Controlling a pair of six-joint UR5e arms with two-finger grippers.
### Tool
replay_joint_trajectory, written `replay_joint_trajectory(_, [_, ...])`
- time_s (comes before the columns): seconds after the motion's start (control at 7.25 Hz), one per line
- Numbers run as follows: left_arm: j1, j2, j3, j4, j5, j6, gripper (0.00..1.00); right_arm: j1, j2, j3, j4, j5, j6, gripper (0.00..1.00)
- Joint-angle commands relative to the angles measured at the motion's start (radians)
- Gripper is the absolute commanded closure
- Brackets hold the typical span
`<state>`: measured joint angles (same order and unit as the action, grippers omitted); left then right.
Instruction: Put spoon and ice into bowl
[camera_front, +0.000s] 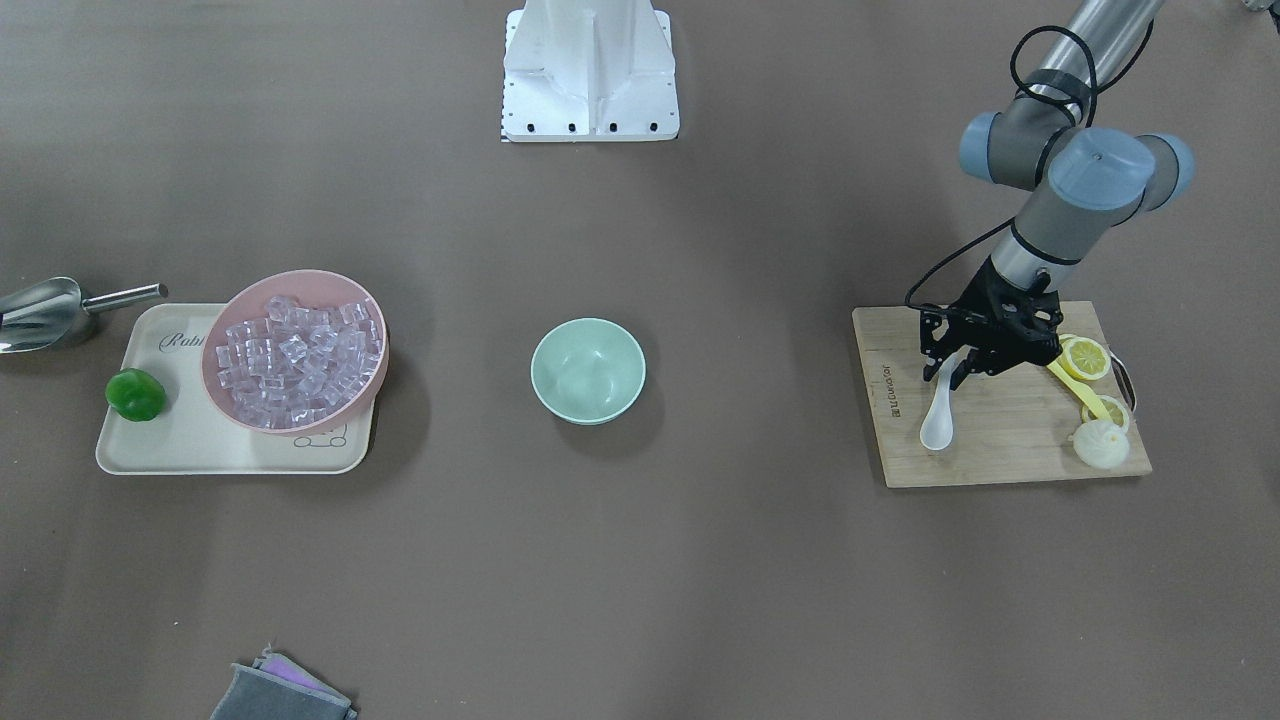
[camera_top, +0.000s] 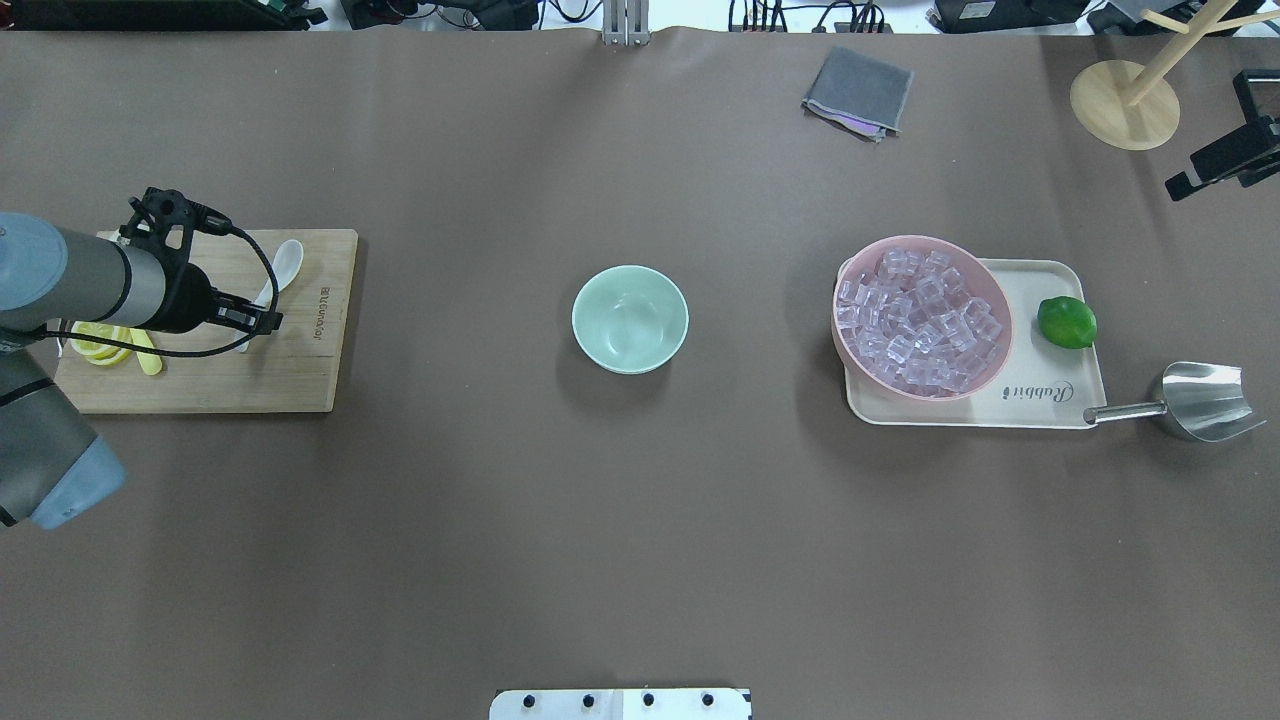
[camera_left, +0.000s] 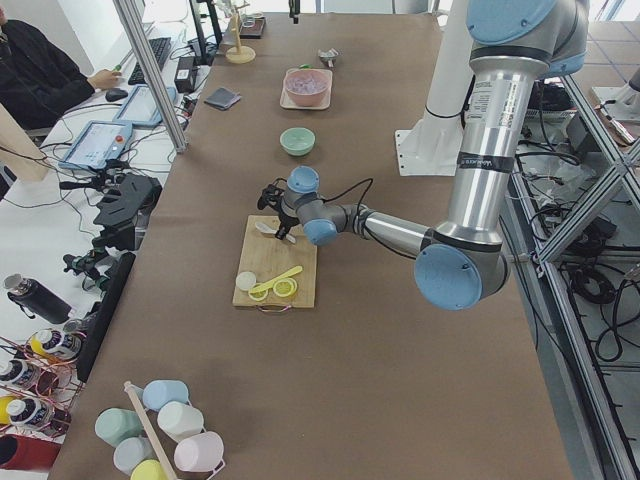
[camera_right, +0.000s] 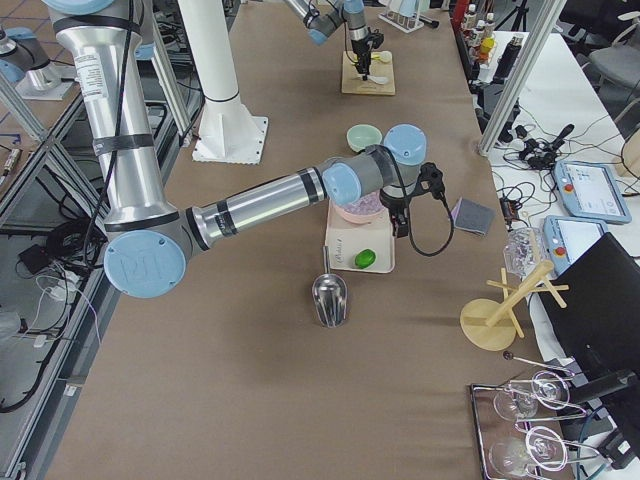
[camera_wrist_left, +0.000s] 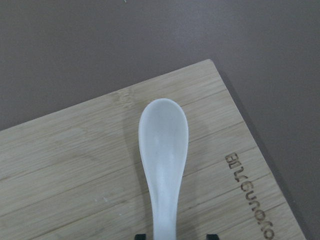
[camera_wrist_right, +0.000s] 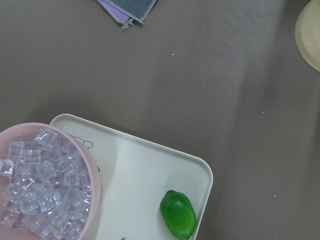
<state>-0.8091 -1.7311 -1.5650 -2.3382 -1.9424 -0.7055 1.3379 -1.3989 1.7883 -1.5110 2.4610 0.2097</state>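
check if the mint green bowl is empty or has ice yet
Empty: the bowl shows a bare inside; the ice sits in the pink bowl.

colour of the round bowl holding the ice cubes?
Pale pink. The round bowl of clear ice cubes shows best in the overhead exterior view.

Bare table (camera_top: 460, 300) lies between cutting board (camera_top: 300, 380) and bowl (camera_top: 630, 325) — lemon slices (camera_top: 95, 342) and yellow knife (camera_top: 148, 357) crowd the board's left end.

The left claw (camera_front: 958, 378) is placed at the handle of the spoon (camera_front: 938, 425), laid on the wooden board (camera_front: 1010, 450); the bowl (camera_front: 588, 372) is set well apart.
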Motion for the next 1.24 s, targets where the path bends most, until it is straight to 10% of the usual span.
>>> replay_joint_trajectory(0.0, [-0.001,0.001,-0.006,0.005,-0.022,0.000,1.00,0.000,0.000,0.000,0.000,0.000,0.005,0.00])
replay_joint_trajectory(0.41, [-0.114,-0.022,-0.030,0.010,-0.226,-0.003,1.00,0.000,0.015,0.003,0.000,-0.002,0.031,0.00])
replay_joint_trajectory(1.1, [-0.113,-0.274,-0.035,0.165,-0.224,-0.314,1.00,-0.335,0.064,0.195,0.027,-0.225,0.329,0.00])
